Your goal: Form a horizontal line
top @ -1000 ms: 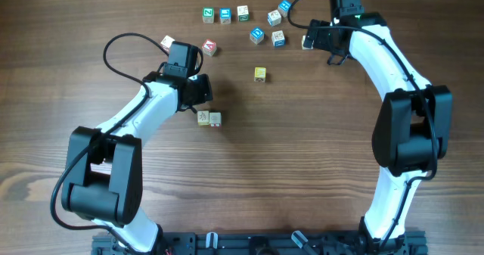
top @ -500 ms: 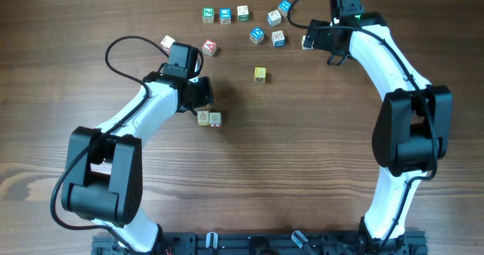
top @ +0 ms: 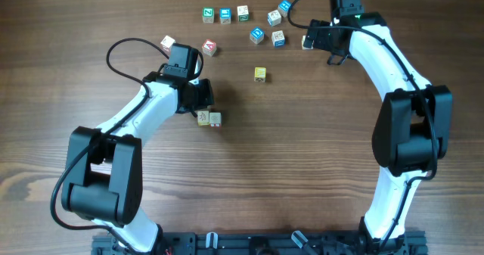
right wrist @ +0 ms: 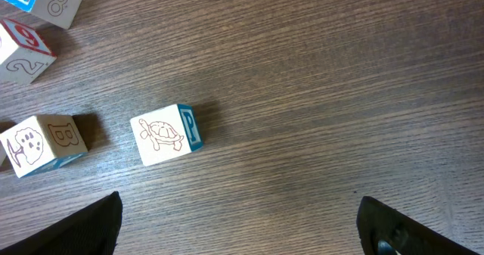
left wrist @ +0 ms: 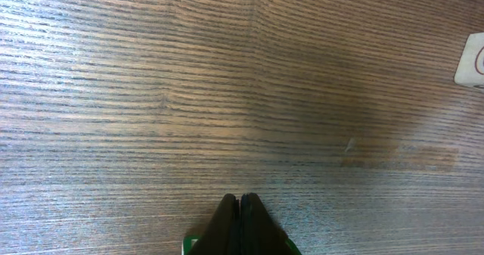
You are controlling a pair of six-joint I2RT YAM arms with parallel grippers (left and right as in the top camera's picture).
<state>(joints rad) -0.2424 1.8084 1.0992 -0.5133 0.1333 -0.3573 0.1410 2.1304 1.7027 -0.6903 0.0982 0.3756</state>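
**Sam:** Where is the left claw [top: 202, 107]?

**Mia:** Just above the row [top: 209, 119], almost touching it. Its fingers [left wrist: 240, 209] are squeezed tight together, with nothing in them.

**Sam:** And the right claw [top: 308, 40]?

**Mia:** Far up and to the right of the row. It is spread wide and holds nothing.

**Sam:** What does the row look like?

**Mia:** Two cream cubes touching side by side. It runs left to right.

**Sam:** Which cube goes next?

**Mia:** I think the yellow cube [top: 259, 74]. It sits up and to the right of the row, well apart from it. It lies between the two claws, about as near one as the other. It needs to come down to the row's right end.
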